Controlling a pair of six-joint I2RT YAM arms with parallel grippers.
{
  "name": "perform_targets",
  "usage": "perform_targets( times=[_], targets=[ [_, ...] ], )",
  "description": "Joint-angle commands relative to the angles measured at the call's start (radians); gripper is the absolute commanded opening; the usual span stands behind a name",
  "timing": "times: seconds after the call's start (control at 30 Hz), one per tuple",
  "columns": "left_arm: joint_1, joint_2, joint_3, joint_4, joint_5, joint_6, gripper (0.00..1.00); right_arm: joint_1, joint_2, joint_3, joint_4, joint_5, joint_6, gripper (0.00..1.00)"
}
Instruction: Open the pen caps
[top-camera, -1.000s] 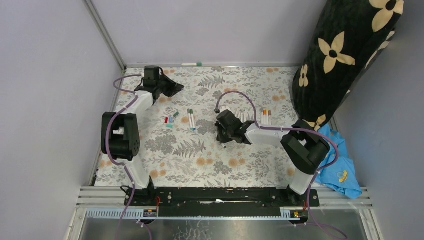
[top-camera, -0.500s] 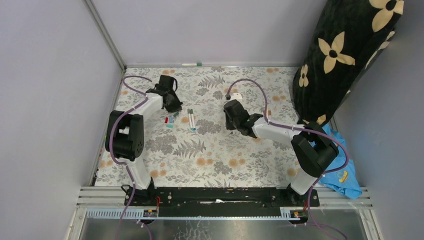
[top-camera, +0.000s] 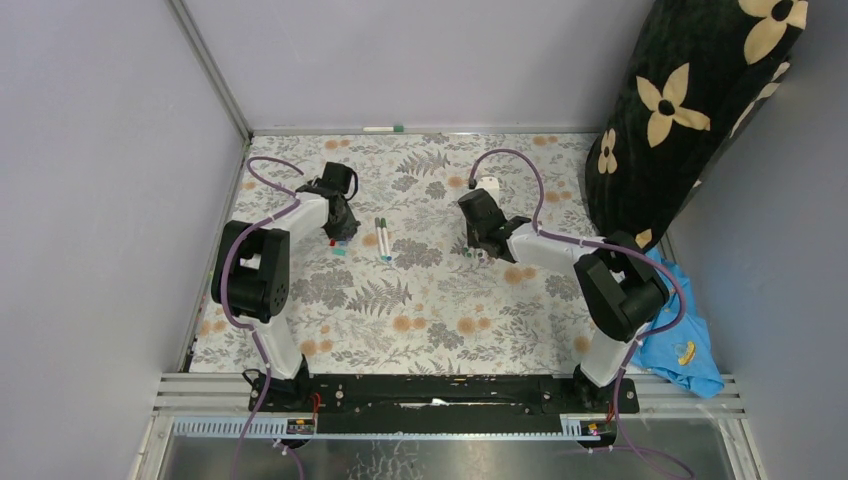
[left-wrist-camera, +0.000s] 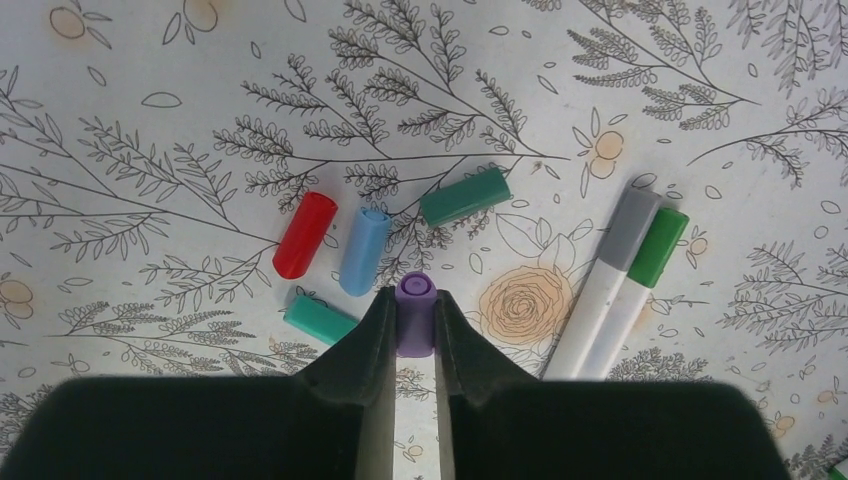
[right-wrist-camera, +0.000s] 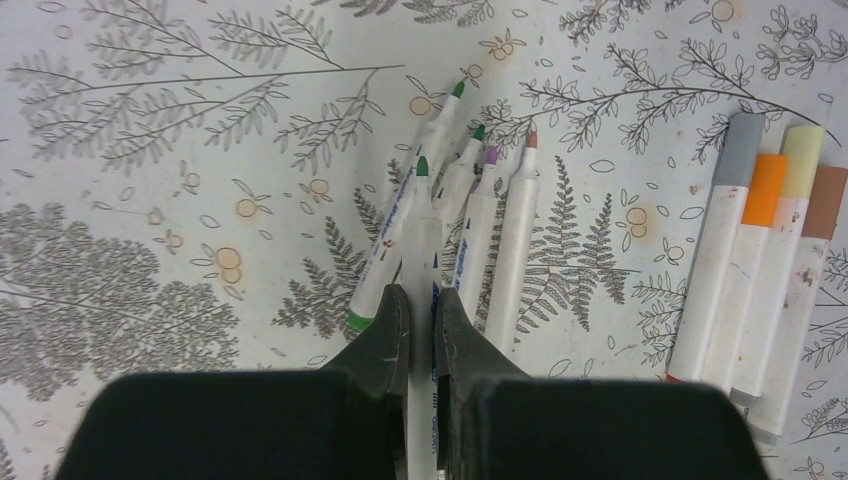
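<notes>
Risks first.

Left gripper (left-wrist-camera: 414, 305): fingertips sit flush on both sides of the purple cap (left-wrist-camera: 414, 322), so it looks clamped on it. Can't tell how firm the grip is, or whether the cap touches the mat (left-wrist-camera: 150, 60) yet.
- It hangs in the lower middle of the left wrist view, right in the loose pile: blue cap (left-wrist-camera: 363, 250) just above left, teal cap (left-wrist-camera: 320, 320) just left, red cap (left-wrist-camera: 304, 235) and dark green cap (left-wrist-camera: 465, 196) near.
- A release from any height lets the round cap bounce or roll, maybe towards the two capped pens (left-wrist-camera: 610, 310) at right.
- Spreading fingers can shove the teal cap or the blue one.

Right gripper (right-wrist-camera: 421, 300): closed on an uncapped green-tipped pen (right-wrist-camera: 421, 230), over the row of uncapped pens (right-wrist-camera: 500, 230) in mid frame.
- Setting it down crooked can knock that row out of line or drag a wet tip across the mat.
- Four capped pens (right-wrist-camera: 740, 300) wait at the right edge, so there is more left to do.

Versus a second ago, top view:
- The left arm has come from the upper left corner of the mat down onto the cap pile, left of centre.
- The right arm has moved from mid-mat up and right, and now covers the pen rows that were visible then.
- The two pens at centre haven't moved.
</notes>
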Motion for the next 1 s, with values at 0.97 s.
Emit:
perform_targets(
  times=[0.97],
  targets=[
    [-0.004, -0.069, 0.013, -0.03, -0.008, 0.026, 0.39, -0.042, 0.075, 0.093, -0.003, 0.047, -0.005, 0.34]
  ],
)
